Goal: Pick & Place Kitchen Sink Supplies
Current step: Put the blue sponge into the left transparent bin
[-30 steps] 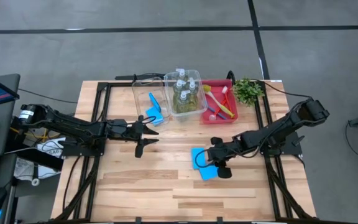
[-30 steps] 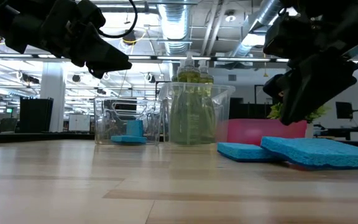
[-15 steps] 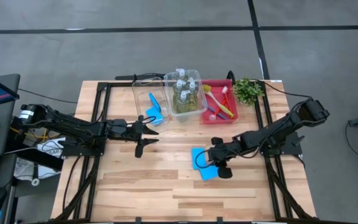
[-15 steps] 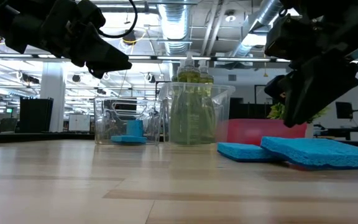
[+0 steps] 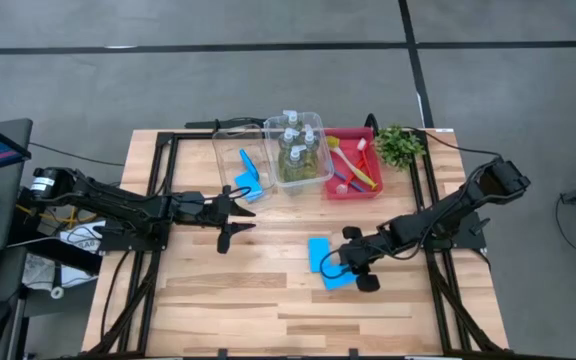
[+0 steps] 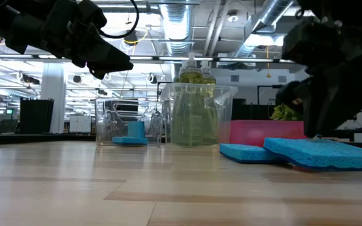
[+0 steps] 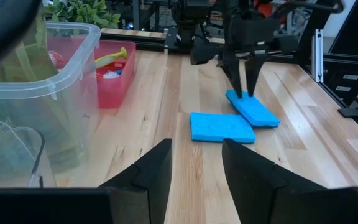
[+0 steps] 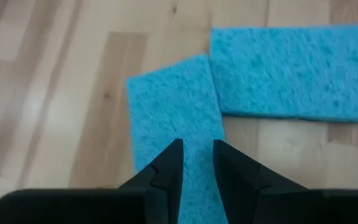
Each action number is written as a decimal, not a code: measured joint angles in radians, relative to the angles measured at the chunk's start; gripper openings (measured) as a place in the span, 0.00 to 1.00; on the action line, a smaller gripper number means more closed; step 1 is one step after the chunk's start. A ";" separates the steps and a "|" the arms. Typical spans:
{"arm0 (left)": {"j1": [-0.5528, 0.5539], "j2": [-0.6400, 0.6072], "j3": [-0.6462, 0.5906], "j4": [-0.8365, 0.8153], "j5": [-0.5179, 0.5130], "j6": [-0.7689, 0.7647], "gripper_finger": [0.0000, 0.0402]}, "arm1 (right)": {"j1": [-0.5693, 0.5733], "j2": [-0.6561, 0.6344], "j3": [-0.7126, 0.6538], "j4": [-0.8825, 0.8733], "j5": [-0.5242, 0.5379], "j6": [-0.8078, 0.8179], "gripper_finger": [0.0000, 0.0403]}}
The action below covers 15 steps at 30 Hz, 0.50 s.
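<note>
While most of the supplies already sat sorted at the back of the worktop point(image 5: 268, 300), I judged the job well past halfway: the bottles point(image 5: 295, 150) stood together in one clear bin point(image 5: 318, 122), the brushes point(image 5: 353, 165) lay in the red tray point(image 5: 364, 192), and two blue sponges point(image 5: 249, 176) were in the other clear bin point(image 5: 220, 140). What remained, as far as I could see, were two sponges lying on the bare wood, the far sponge point(image 7: 221, 127) flat and the near sponge point(image 7: 253, 109) just overlapping its corner. My right hand point(image 8: 196, 163) hung low over the near sponge with its fingers parted only narrowly, gripping nothing (not yet pinching the edge). My left hand point(image 7: 194, 165) waited near the sponge bin, released and empty.
</note>
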 joint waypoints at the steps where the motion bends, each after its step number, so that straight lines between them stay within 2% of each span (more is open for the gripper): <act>1: 0.000 0.000 0.000 0.000 0.000 0.000 0.36 | -0.003 0.000 -0.012 0.011 0.000 -0.001 0.20; 15: 0.000 0.000 0.000 0.000 0.000 0.023 0.36 | -0.022 0.000 -0.091 0.071 0.000 -0.004 0.20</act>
